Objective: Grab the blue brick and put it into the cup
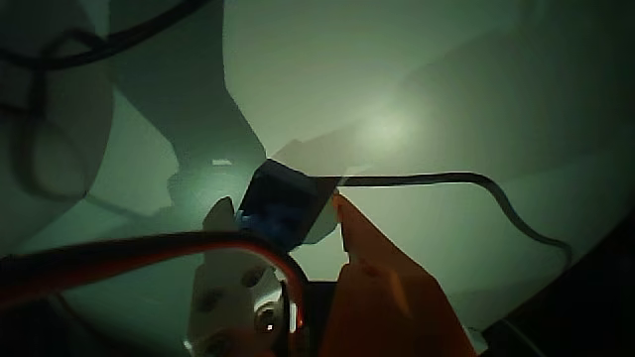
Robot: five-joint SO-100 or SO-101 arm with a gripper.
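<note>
One blue brick (281,203) sits between the parted fingers of our gripper (288,210); we should close them and keep the squeeze firm until it hangs directly over the cup, unseen here.

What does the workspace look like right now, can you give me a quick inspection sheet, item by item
Surface: pale tabletop, dimly lit, with one bright glare spot.
Job's things: blue brick sits between the gripper's fingers; no cup seen.
Clutter: nothing seen.
Gripper: gripper open around the brick, orange finger on the right, white finger on the left.
Cables: dark cable lies across the table on the right; red and black wires arch across the foreground.
Surroundings: too dark to tell.
</note>
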